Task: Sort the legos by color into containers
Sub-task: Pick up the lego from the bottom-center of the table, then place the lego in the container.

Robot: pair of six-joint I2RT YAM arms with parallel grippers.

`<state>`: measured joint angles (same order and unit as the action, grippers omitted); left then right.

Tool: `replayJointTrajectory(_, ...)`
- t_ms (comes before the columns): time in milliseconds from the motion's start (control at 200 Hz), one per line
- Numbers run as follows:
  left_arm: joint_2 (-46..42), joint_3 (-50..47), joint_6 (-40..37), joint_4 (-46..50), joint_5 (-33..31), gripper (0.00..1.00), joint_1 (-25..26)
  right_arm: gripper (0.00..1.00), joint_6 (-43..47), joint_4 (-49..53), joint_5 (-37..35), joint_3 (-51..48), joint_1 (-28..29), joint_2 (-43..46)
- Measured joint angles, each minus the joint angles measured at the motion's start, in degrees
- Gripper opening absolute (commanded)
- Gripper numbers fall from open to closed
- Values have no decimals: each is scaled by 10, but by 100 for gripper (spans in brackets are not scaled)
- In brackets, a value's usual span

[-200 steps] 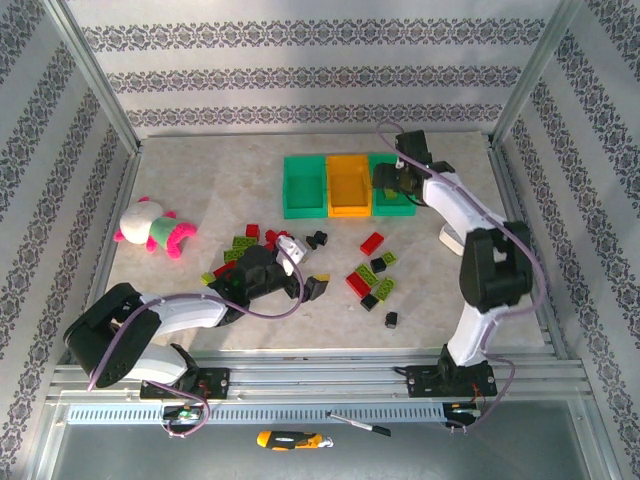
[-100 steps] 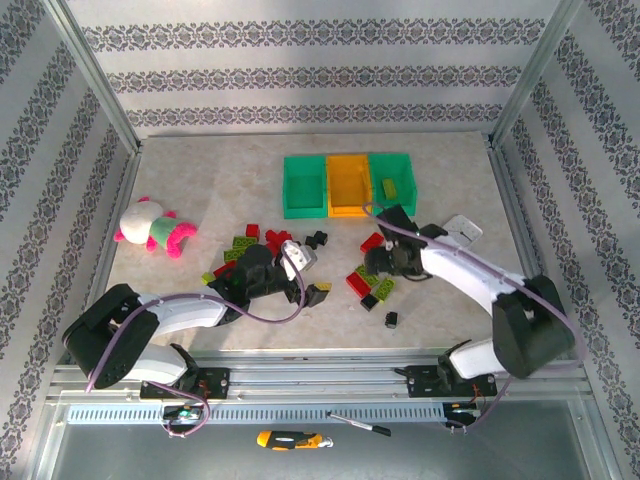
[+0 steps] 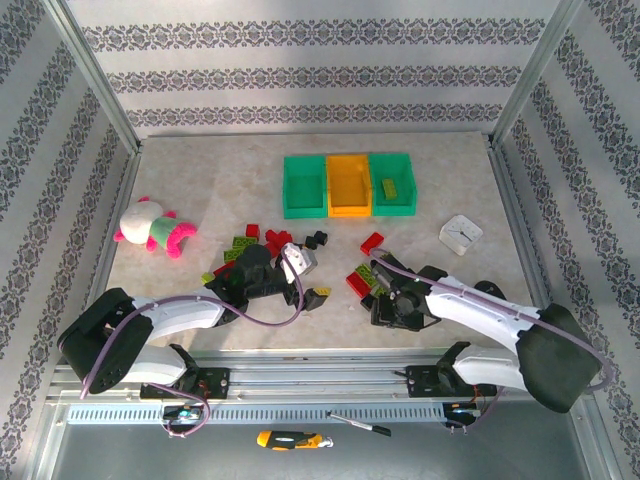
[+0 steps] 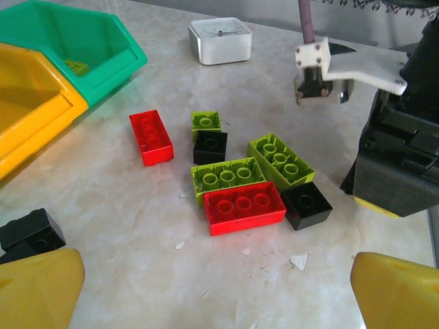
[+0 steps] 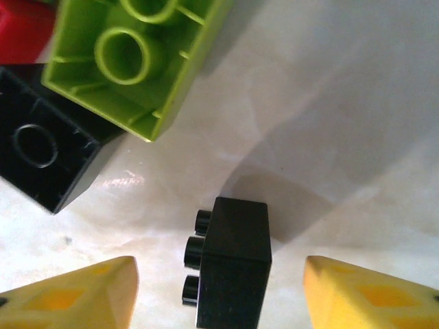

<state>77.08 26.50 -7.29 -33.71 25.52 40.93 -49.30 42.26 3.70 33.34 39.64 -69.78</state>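
The right gripper (image 3: pixel 384 310) hangs low beside a cluster of legos (image 3: pixel 372 242), well apart from the three joined containers (image 3: pixel 348 185).

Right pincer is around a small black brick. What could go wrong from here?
The black brick lies on its side inside the open right pincer, studs toward one finger; closing could twist or flick it out.
A lime brick and a second black brick lie close by; a finger may shove them.
The left pincer, open, faces the same bricks, so the arms might collide.
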Motion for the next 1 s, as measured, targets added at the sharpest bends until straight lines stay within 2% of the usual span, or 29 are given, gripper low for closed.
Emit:
replayJointTrajectory(110, -4, 0, 0, 0, 0, 99, 0, 35, -14, -5, 0, -1, 0, -9)
replayJointTrajectory(275, -18, 0, 1, 0, -3, 99, 0, 27, -13, 7, -8, 5, 0, -4)
replayJointTrajectory(460, -24, -4, 11, 0, -10, 99, 0, 25, 9, 43, -32, 61, -2, 20)
replayJointTrajectory(610, -27, -14, 20, 0, -22, 99, 0, 23, 48, 32, -49, 136, -37, 12)
replayJointTrajectory(779, -27, -19, 33, 0, -31, 99, 0, 23, 107, -28, -60, 259, -101, -101)
replayJointTrajectory(999, -45, -32, 48, -1, -46, 99, 0, 23, 169, -106, -64, 417, -136, -280)
